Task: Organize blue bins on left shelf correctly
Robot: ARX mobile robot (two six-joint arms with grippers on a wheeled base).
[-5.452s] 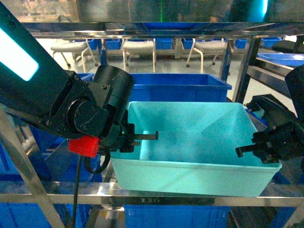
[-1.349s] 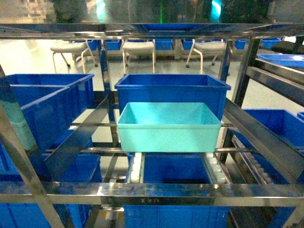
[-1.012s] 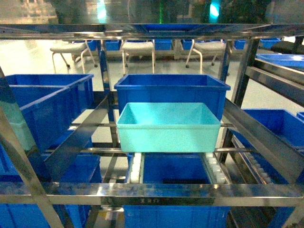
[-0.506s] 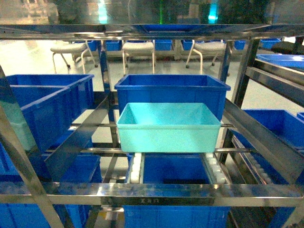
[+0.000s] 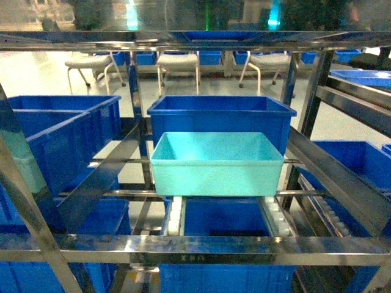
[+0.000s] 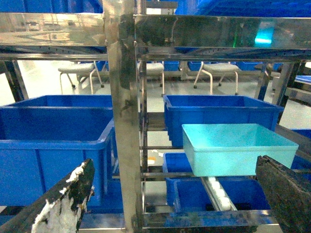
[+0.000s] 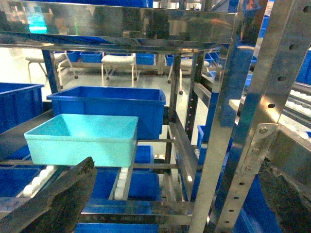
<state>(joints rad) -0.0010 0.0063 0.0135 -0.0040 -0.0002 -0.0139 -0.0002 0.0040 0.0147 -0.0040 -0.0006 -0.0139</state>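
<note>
Left shelf (image 5: pixel 201 247) fills the head view as a shiny steel rack of square posts, slanted rails and crossbars, with open gaps between its bars in every bay. Dark blue crates sit in it: two at the left (image 5: pixel 55 143), one deep crate (image 5: pixel 223 119) at the back of the middle bay, another (image 5: pixel 223 244) on the level below, and one more (image 5: pixel 360 162) low at the right. Pale turquoise, the blue bin (image 5: pixel 217 162) rests upright on the white roller tracks (image 5: pixel 176 215) of the middle bay, its back rim just in front of the deep crate's front wall; whether they touch is not clear. Its side walls stand clear of the slanted rails on either side, and bare track lies open between its front wall and the near crossbar. White chairs (image 5: pixel 178 64) stand on the floor beyond the rack. Neither arm shows in the head view. Each wrist view shows its own hand (image 7: pixel 175 204) spread wide, holding nothing, its dark fingers (image 6: pixel 63 201) at the lower corners of the picture, well apart from the bin.
</note>
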